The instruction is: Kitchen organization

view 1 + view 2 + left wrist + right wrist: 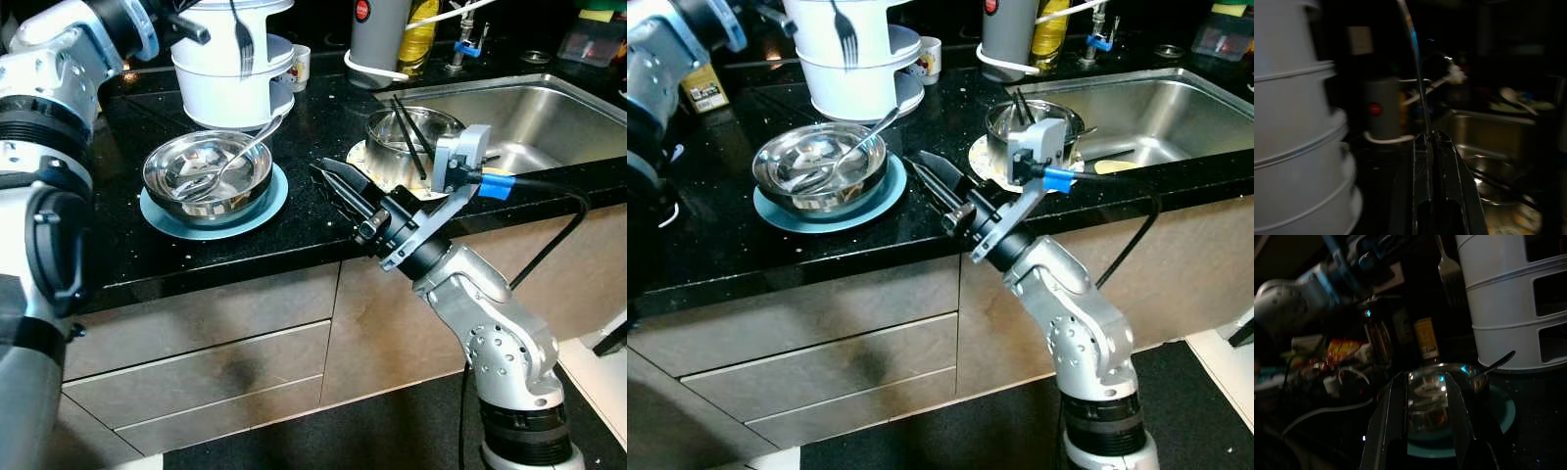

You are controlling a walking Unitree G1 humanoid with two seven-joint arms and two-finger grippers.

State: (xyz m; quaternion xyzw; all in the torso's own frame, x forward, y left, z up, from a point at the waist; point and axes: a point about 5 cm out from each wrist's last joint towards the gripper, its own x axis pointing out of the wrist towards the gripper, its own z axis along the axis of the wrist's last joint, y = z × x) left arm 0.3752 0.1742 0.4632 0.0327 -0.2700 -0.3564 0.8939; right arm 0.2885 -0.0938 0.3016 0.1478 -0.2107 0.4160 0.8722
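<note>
My left end effector (1432,147), fingers pressed together on a slim, polished steel fork (242,39), holds it in front of the tall, ribbed white plastic cutlery holder (230,83). My right end effector (338,181) hovers spread near the glossy round steel bowl (206,176) on the black speckled bench (294,230). The smooth handle could slip.

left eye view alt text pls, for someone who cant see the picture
The robot's right gripper reaches over a black kitchen counter with fingers slightly apart, pointing toward a steel bowl that holds a spoon and sits on a blue plate. Behind stands a white container; a steel pot with black chopsticks sits beside the sink.
</note>
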